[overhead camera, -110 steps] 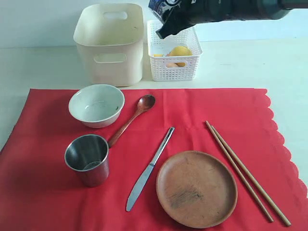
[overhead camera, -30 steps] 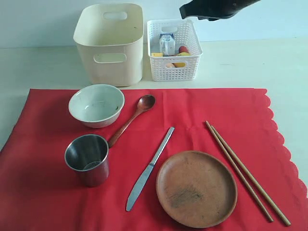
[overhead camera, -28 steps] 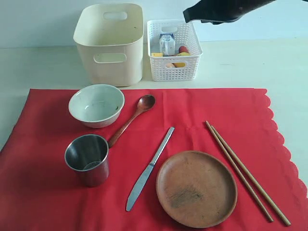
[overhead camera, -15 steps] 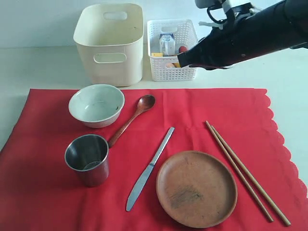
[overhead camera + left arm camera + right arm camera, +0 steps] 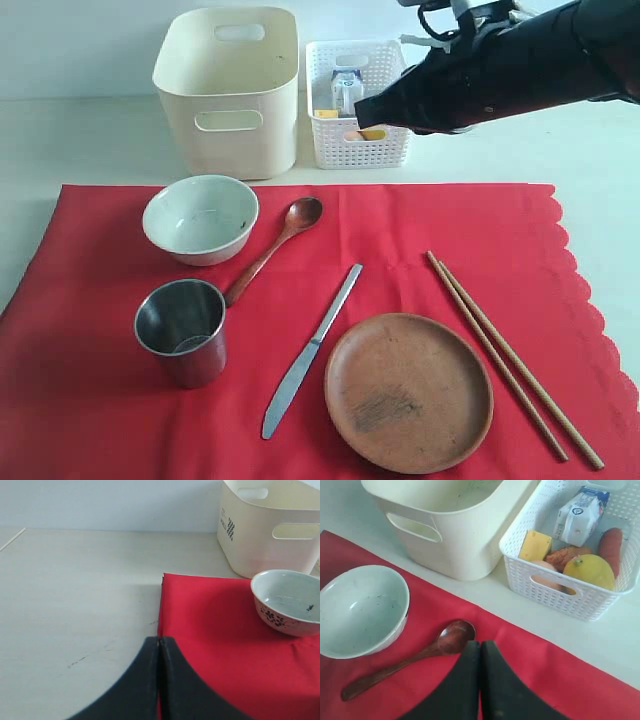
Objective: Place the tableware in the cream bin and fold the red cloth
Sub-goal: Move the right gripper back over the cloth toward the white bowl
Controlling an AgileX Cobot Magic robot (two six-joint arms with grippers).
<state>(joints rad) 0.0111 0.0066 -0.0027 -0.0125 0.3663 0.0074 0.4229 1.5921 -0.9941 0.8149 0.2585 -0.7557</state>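
Observation:
On the red cloth (image 5: pixel 400 230) lie a pale bowl (image 5: pixel 200 218), a steel cup (image 5: pixel 182 330), a wooden spoon (image 5: pixel 272 250), a table knife (image 5: pixel 312 350), a brown plate (image 5: pixel 408 392) and a pair of chopsticks (image 5: pixel 510 358). The cream bin (image 5: pixel 230 90) stands behind the cloth. My right gripper (image 5: pixel 362 112) is shut and empty, hanging in front of the white basket, above the cloth's far edge. In the right wrist view its tips (image 5: pixel 480 643) sit just past the spoon's (image 5: pixel 415 656) bowl. My left gripper (image 5: pixel 159 640) is shut and empty over the cloth's (image 5: pixel 225 640) left edge, out of the exterior view.
A white lattice basket (image 5: pixel 340 150) right of the bin holds a milk carton (image 5: pixel 581 515), a lemon (image 5: pixel 589 571), cheese (image 5: pixel 535 546) and sausage (image 5: pixel 611 545). Bare pale table (image 5: pixel 540 140) lies behind and beside the cloth.
The right arm has come down and leftward from above the basket to in front of it, its gripper now shut. The milk carton it carried earlier now stands in the basket. Tableware has not moved.

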